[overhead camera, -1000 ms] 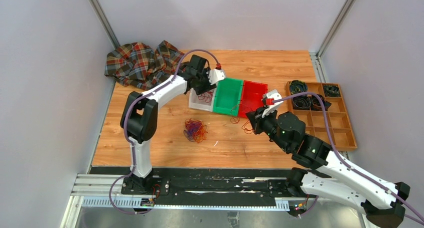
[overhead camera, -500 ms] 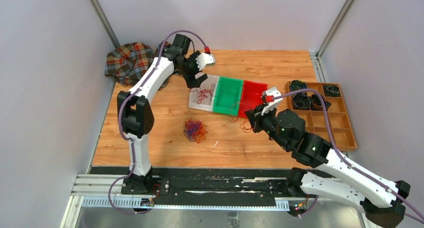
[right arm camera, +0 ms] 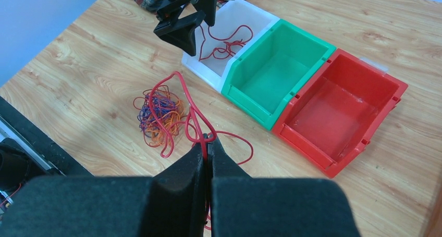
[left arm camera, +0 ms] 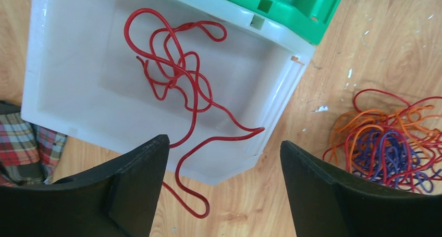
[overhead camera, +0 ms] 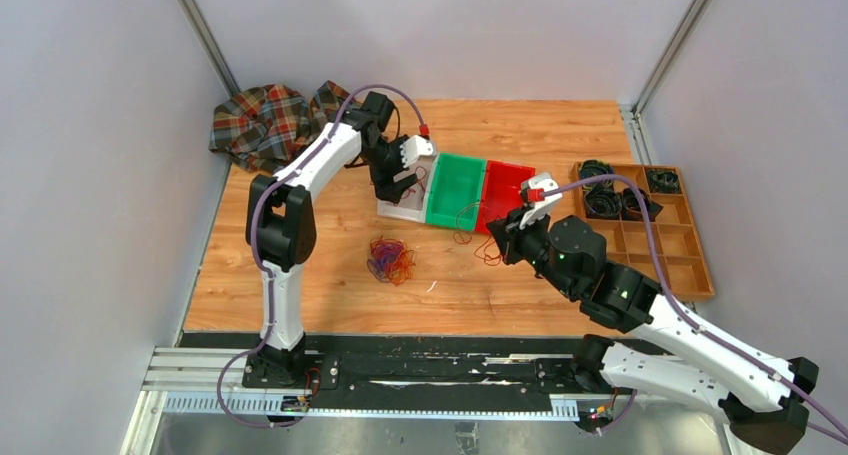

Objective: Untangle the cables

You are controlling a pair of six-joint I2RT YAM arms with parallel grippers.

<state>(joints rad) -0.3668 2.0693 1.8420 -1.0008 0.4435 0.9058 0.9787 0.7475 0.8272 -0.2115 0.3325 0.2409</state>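
My right gripper [right arm camera: 208, 143] is nearest: jaws pinched fully together on a red cable [right arm camera: 194, 114], with its loops trailing down to the table [overhead camera: 560, 125] in front of the green bin [right arm camera: 271, 70]. Just beside it, the tangle [right arm camera: 158, 113] of red, orange and purple cables lies on the wood; I cannot tell if my strand is free of it. Farther out, my left gripper [left arm camera: 223, 143] hangs wide open and empty over the white bin [left arm camera: 39, 65]. A second red cable [left arm camera: 177, 75] lies inside, one loop sticking up in the air by the wall.

Overhead view from behind, close wrist views, sharing white bin [left arm camera: 68, 104]
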